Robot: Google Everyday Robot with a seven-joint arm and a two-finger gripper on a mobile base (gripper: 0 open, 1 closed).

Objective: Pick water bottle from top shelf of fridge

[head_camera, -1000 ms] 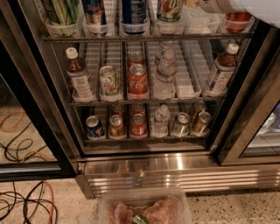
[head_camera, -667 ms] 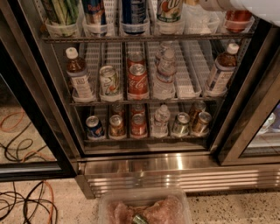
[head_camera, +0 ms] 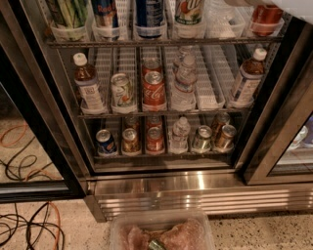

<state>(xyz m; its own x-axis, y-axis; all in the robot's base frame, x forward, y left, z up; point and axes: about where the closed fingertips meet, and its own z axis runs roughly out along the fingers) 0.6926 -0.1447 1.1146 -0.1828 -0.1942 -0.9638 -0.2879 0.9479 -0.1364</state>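
The fridge [head_camera: 161, 188] stands open in front of me, with a black frame and a steel louvred base. Its top shelf [head_camera: 161, 43] runs across the top of the camera view. On that shelf, right of centre, stands the water bottle [head_camera: 223, 22], clear and ribbed, between a labelled can [head_camera: 190, 10] and a red can [head_camera: 266, 15]; its top is cut off by the picture edge. My gripper [head_camera: 244, 3] shows only as a white form at the top right edge, just above the water bottle and red can.
Other cans fill the left lanes of the top shelf. Two lower racks [head_camera: 156, 114] hold cans, brown bottles and small water bottles [head_camera: 185, 80]. Glass doors flank the opening. Cables [head_camera: 29, 224] lie on the floor at left. A clear tub [head_camera: 161, 233] sits at the bottom edge.
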